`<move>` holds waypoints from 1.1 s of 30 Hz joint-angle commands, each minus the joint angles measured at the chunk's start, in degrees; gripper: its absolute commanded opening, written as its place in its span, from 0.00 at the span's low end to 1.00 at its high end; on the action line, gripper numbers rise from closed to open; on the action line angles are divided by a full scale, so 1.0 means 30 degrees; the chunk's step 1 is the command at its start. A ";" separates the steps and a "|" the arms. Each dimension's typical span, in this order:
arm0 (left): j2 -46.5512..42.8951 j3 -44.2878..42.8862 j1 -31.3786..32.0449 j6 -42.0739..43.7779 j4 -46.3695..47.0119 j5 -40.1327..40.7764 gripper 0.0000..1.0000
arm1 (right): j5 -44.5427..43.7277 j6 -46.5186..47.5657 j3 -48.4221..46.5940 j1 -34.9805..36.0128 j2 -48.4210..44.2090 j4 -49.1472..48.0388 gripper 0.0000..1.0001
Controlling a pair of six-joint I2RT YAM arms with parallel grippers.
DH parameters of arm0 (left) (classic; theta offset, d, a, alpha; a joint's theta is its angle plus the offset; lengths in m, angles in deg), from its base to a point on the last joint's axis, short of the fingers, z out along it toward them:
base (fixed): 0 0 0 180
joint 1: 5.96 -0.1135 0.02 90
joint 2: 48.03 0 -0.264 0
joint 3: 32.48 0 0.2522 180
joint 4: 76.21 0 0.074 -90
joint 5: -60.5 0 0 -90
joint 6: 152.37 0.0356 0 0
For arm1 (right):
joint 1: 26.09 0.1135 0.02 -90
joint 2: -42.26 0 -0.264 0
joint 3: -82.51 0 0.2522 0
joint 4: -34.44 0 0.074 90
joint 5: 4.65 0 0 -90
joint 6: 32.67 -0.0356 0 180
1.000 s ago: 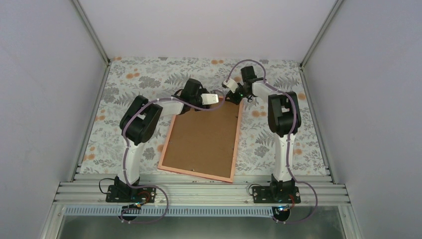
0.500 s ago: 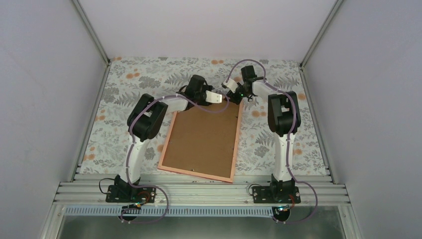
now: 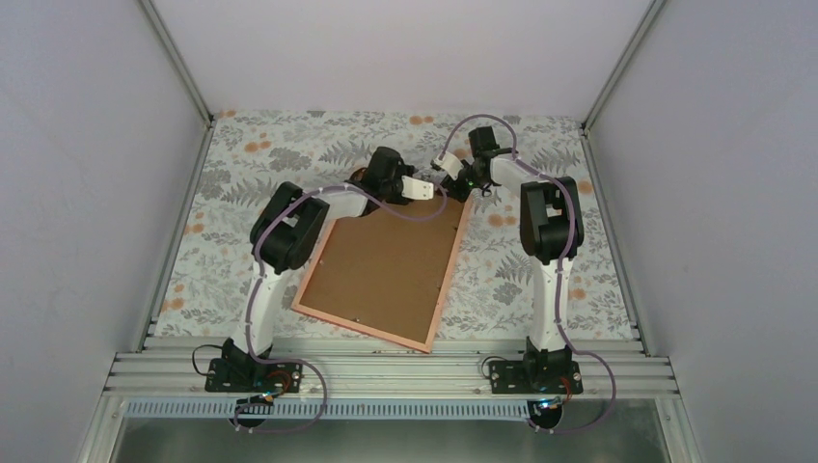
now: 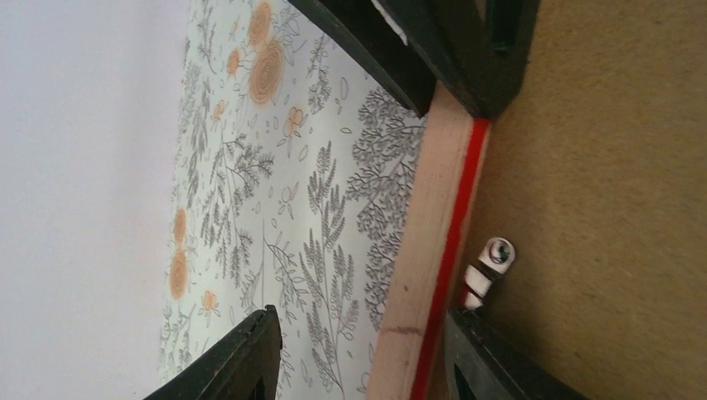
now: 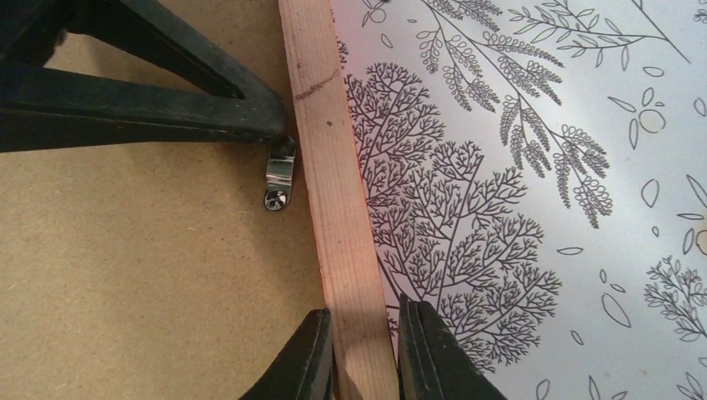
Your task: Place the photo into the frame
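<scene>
The frame [image 3: 359,329] lies back up and askew on the table, with the brown backing board [image 3: 381,265] filling it. The photo is hidden. My right gripper [image 3: 461,190] is at the far right corner. In the right wrist view it [image 5: 364,354] is shut on the pale wooden rail [image 5: 329,167]. My left gripper [image 3: 431,186] is over the far edge beside it. In the left wrist view it [image 4: 363,354] is open and straddles the rail [image 4: 425,242]. One finger is over the cloth, the other over the backing by a white clip [image 4: 488,267].
A floral cloth [image 3: 251,164] covers the table, with grey walls on three sides. A metal clip [image 5: 279,179] sits on the backing by the rail. The two grippers are close together at the frame's far edge. The arm bases stand on the near aluminium rail [image 3: 386,371].
The frame has turned, its near end swinging to the left. My left arm has moved in toward the far edge, next to the right gripper, which has narrowed on the rail.
</scene>
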 commanded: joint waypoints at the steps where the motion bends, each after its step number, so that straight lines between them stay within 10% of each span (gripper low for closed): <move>1: -0.1026 0.1585 -0.0234 0.0064 -0.1327 -0.0653 0.50 | -0.0795 -0.0349 0.0717 0.0275 0.1349 0.2075 0.12; 33: -0.1109 0.2127 0.0198 0.1854 -0.0976 -0.0092 0.49 | -0.0932 -0.0028 0.1077 0.0277 0.1116 0.2058 0.11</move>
